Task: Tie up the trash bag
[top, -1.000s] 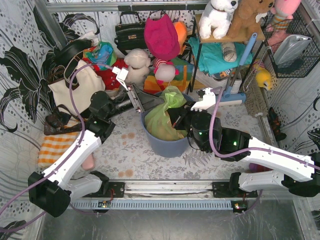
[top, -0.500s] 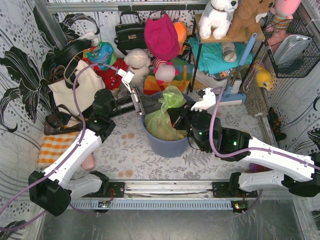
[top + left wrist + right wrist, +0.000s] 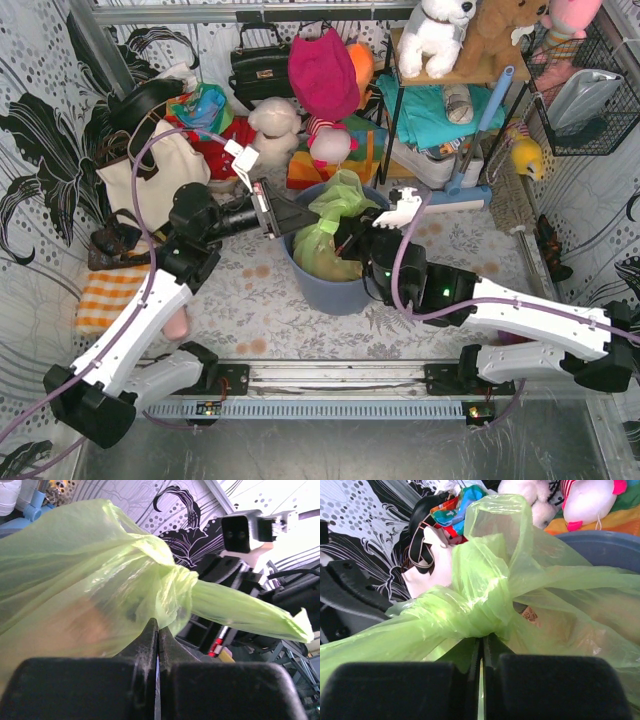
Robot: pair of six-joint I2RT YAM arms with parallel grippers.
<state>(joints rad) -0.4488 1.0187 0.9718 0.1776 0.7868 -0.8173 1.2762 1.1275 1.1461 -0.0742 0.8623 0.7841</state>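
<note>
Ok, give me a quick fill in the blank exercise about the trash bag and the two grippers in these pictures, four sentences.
1. The trash bag sits inside a round blue-grey ____.
2. Its thin plastic is light ____ in colour.
3. Between the left gripper and the right gripper, the plastic is gathered into a ____.
4. Both grippers have their jaws ____ on the plastic.

Missing words: bin; green; knot; shut.
</note>
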